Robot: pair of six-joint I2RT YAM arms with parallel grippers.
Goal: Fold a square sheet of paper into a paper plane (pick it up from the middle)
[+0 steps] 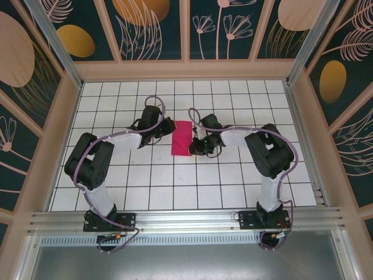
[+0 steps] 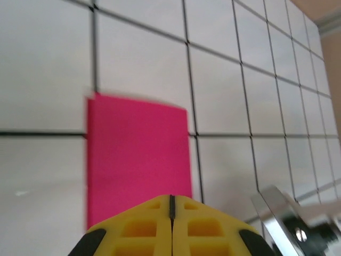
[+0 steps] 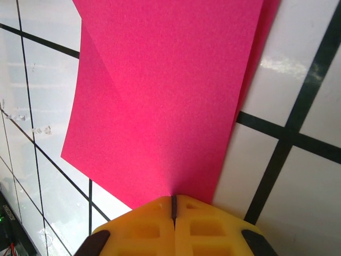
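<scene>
Lying at the middle of the white, black-gridded tabletop [image 1: 175, 186], the pink sheet of paper [image 1: 182, 139] is folded into a narrow rectangle. Tan-framed wall panels [image 1: 151, 23], dark teal with floral shapes, enclose the tabletop, and an aluminium rail [image 1: 186, 220] crosses the lower frame. The left tool [image 1: 169, 126] is clenched at the sheet's upper left edge; whether it pinches paper I cannot tell. The right tool [image 1: 197, 147] is clenched on the sheet's lower right corner.
</scene>
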